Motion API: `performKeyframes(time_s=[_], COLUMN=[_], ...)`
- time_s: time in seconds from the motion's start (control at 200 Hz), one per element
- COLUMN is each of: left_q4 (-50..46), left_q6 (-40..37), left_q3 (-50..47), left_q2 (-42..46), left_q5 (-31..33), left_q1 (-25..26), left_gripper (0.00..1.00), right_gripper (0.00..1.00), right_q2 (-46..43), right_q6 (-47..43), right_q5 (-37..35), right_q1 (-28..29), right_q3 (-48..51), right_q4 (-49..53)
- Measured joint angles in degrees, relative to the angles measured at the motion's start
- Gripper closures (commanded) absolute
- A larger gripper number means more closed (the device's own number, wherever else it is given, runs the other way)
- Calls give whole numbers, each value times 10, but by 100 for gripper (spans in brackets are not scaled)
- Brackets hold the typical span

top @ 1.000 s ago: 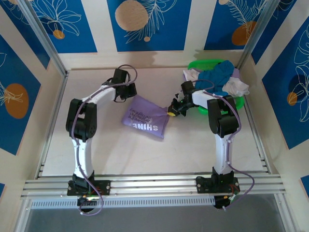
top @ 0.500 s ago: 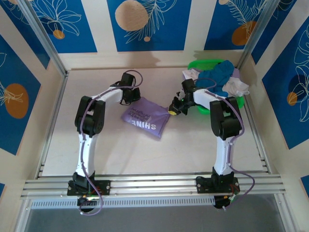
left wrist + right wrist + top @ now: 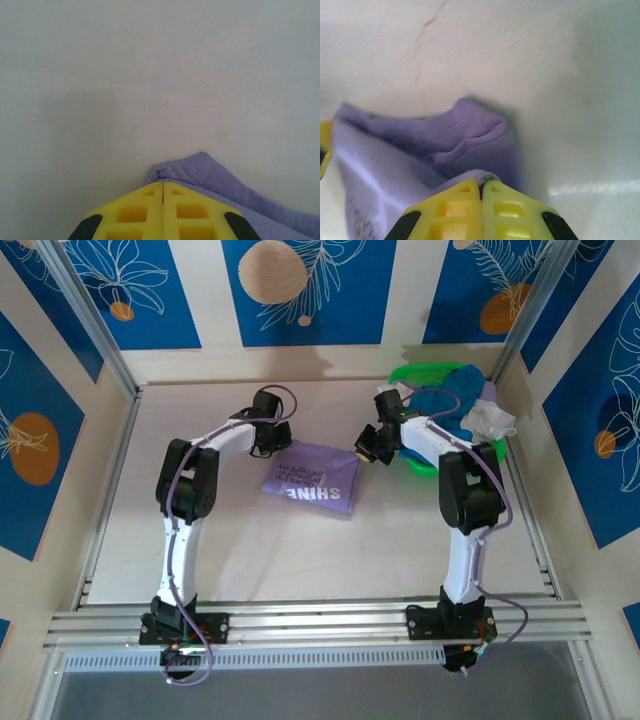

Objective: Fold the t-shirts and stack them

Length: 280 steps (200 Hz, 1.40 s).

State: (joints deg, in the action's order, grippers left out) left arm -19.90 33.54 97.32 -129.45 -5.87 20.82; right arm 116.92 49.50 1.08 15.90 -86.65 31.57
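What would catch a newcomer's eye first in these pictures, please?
The folded lavender t-shirt with white SHINE lettering lies mid-table, its far corners pinched by the shut left gripper and right gripper. At the far right, a green basket overflows with a teal t-shirt and white t-shirts.

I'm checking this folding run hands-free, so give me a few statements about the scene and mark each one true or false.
1. The left tool and right tool are each shut on a corner of the purple shirt. True.
2. The purple shirt lies in the basket. False: it lies on the table, beside the basket.
3. A teal shirt sits on the pile in the basket. True.
4. The purple shirt's lettering is hidden. False: white lettering shows on its upper side.
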Motion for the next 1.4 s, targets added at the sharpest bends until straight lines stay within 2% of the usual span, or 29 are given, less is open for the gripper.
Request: performKeyframes(time_s=[0.19,0.375,0.44,0.535,0.58,0.65,0.86,1.055,1.215,1.401], left_q4=[-5,-10,-18,-27,-31,-34,-31,-30,-20,-9], left_q6=[0,0,2,5,6,6,17,35,50,67], left_q3=[2,4,7,10,10,10,-26,-75,-94,-120], left_q2=[0,0,0,0,0,1,28,106,165,177], left_q5=[0,-5,-10,-17,-20,-25,-26,-31,-33,-33], left_q1=[-4,-12,-16,-25,-28,-33,-38,-38,-20,34], left_gripper=[100,100,100,100,95,81,68,67,67,66], right_gripper=[100,100,91,70,66,61,59,59,61,61], right_q2=[99,120,123,124,124,122,61,-10,15,98], right_q6=[-6,-32,-42,-63,-74,-89,-119,-128,-128,-128], right_q5=[-39,-57,-56,-54,-54,-55,-54,-13,29,58], right_q1=[0,2,3,3,5,7,16,20,21,24], right_q3=[-107,-150,-156,-157,-158,-158,-157,-137,-112,-125], right_q4=[48,72,74,78,80,84,107,95,76,66])
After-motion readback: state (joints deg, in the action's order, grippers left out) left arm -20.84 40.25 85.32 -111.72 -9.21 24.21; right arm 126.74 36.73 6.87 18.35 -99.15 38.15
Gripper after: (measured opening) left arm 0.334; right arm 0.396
